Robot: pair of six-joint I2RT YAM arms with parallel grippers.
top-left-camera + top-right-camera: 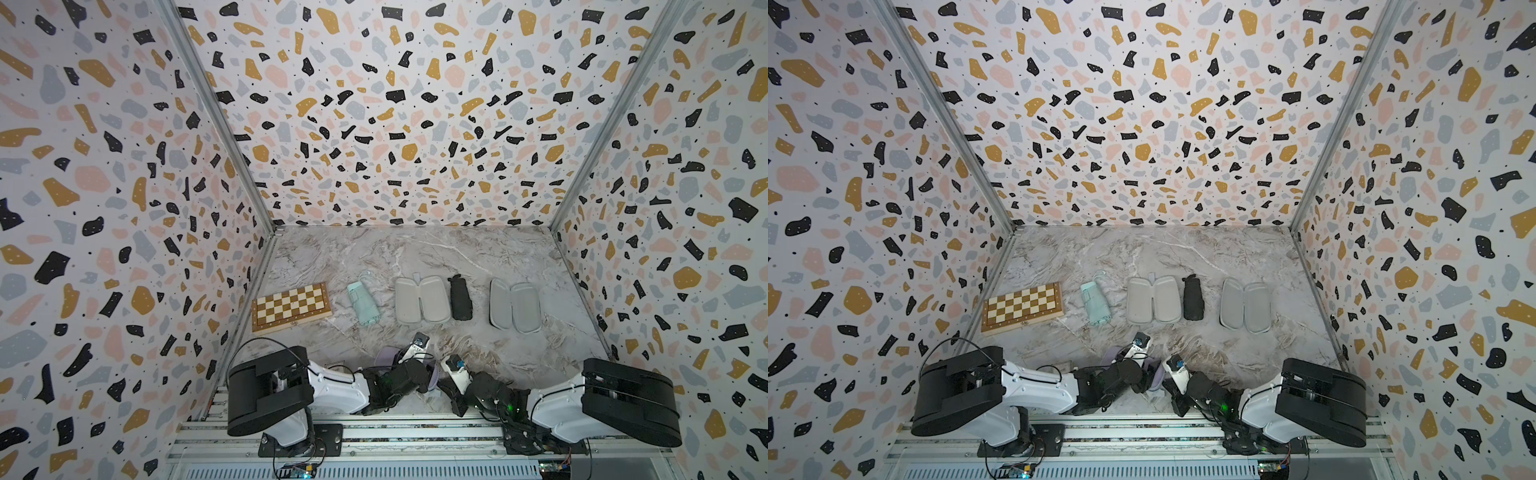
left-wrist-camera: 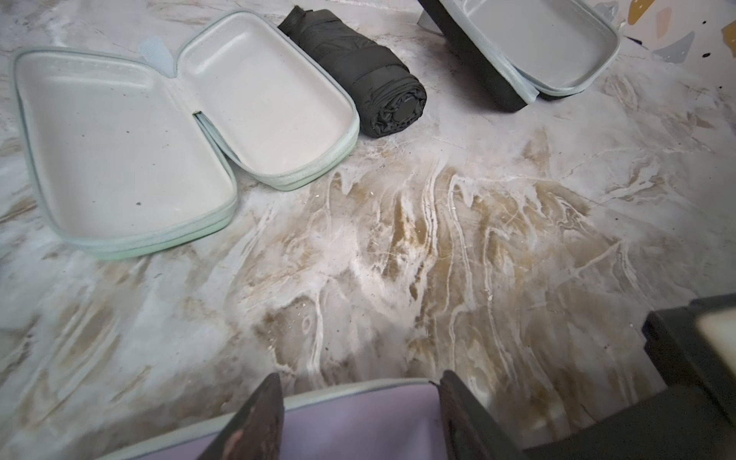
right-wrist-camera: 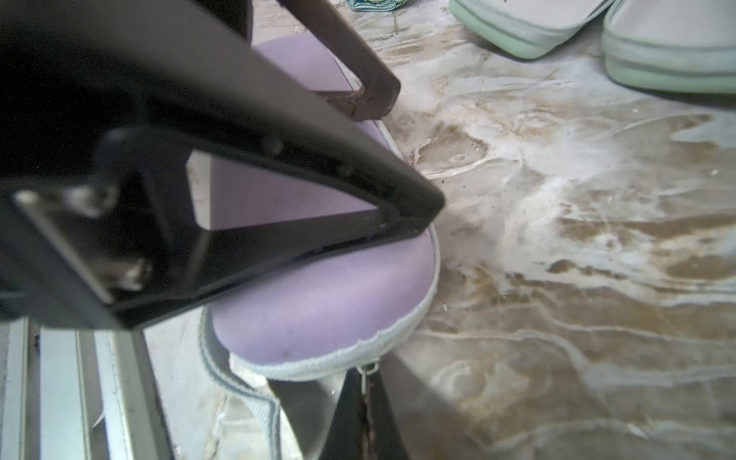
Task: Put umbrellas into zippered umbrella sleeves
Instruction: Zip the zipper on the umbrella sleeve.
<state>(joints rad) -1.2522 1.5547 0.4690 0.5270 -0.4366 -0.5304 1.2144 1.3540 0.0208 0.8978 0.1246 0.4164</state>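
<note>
The lilac oblong zippered sleeve (image 3: pixel 318 302) lies at the near edge of the marble-patterned table (image 1: pixel 415 253), just beside the aluminium base rail (image 3: pixel 59 390) and between the two arms. Its lilac outer shell faces up. Its white zip edge is partly undone, with a loose length of zip tape hanging at the rounded end.

The left gripper (image 2: pixel 360 378) stands over the sleeve. Its jaws are apart, and both dark fingers (image 2: pixel 255 418) rest on or just above the lilac shell. The left wrist view does not show whether they press on it.

The right gripper (image 3: pixel 368 384) has its jaws together, clamped on the small metal zip pull (image 3: pixel 369 368) at the sleeve's rounded end.

In both top views the two arms cover most of the sleeve; only lilac slivers (image 1: pixel 382 355) show.

A row of items lies farther back, well apart from the sleeve. From the robot's left to right:
- a checkered wooden chessboard box (image 1: pixel 291 306);
- a mint green folded fabric umbrella (image 1: pixel 363 301);
- a mint green clamshell sleeve (image 2: pixel 179 131), open, grey lining up;
- a black folded fabric umbrella (image 2: pixel 358 75), just beside that sleeve;
- a black clamshell sleeve (image 1: pixel 515 306), open, grey lining up.
</note>
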